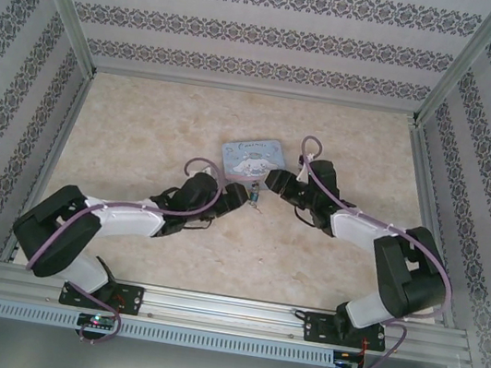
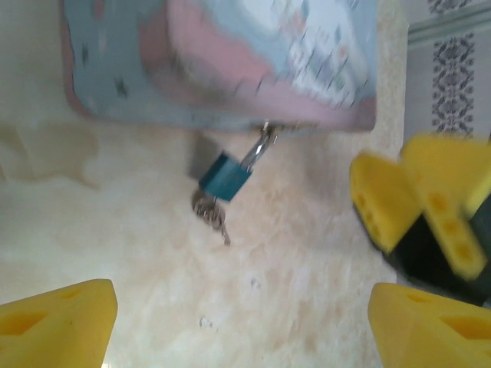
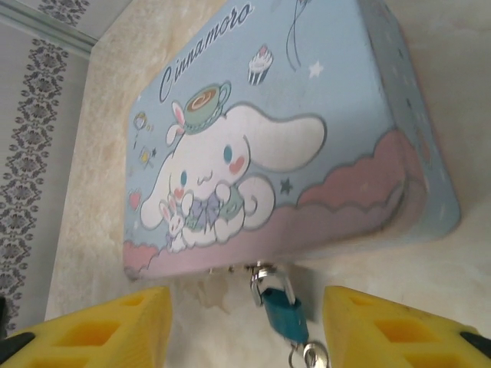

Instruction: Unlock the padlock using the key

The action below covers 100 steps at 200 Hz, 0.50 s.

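The small blue padlock (image 2: pixel 225 176) hangs by its thin shackle from the front latch of the pastel cartoon tin (image 2: pixel 222 61) and lies on the table. The key (image 2: pixel 212 210) sticks out of the lock's bottom end, with a ring on it. My left gripper (image 2: pixel 242 330) is open a little way back from the key, and its yellow fingers (image 2: pixel 57 326) touch nothing. My right gripper (image 3: pixel 245 333) is open too, with the padlock (image 3: pixel 284 316) and key ring (image 3: pixel 311 355) lying between its fingers, untouched. From above, the padlock (image 1: pixel 252 195) sits between the left gripper (image 1: pixel 232 199) and the right gripper (image 1: pixel 274 181).
The tin (image 1: pixel 252 157) lies flat mid-table on the marbled top (image 1: pixel 143 121). The right gripper's yellow fingers (image 2: pixel 418 203) come close in from the right in the left wrist view. Patterned walls and aluminium posts (image 1: pixel 449 76) box in the table.
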Available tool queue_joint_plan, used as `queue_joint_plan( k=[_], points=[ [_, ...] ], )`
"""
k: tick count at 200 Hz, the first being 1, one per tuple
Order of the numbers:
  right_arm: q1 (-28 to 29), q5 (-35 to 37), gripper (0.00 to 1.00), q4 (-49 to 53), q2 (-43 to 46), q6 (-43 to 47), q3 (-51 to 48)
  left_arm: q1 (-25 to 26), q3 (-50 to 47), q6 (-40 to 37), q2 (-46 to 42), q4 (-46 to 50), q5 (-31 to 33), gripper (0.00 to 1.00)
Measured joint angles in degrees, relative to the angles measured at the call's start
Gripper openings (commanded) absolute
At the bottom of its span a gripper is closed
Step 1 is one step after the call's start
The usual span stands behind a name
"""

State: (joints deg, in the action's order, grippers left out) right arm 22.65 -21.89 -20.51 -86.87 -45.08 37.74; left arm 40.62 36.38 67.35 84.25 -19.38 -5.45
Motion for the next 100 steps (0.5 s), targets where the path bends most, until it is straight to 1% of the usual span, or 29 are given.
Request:
queue_joint_plan(
  k=[29, 47, 72, 100],
  points=[
    [0.0, -0.04, 0.54, -0.83, 2.51, 0.26, -3.69, -4.02, 6.86, -6.51, -2.16, 9.4, 1.22, 0.92],
    [0.11, -0.15, 0.5, -2.32, 1.73, 0.66, -5.09, -6.73, 12.07, -10.91, -1.92, 15.17, 1.46, 0.93],
    [0.87, -1.11, 0.44, -4.98, -1.62, 1.75, -5.4, -9.64, 19.74, -17.64, 0.98, 22.64, 2.38, 0.95],
    [2.03, -1.99, 0.4, -7.72, -5.2, 2.71, -5.35, -11.1, 26.1, -23.76, 5.68, 29.33, 3.15, 0.97]
  ],
)
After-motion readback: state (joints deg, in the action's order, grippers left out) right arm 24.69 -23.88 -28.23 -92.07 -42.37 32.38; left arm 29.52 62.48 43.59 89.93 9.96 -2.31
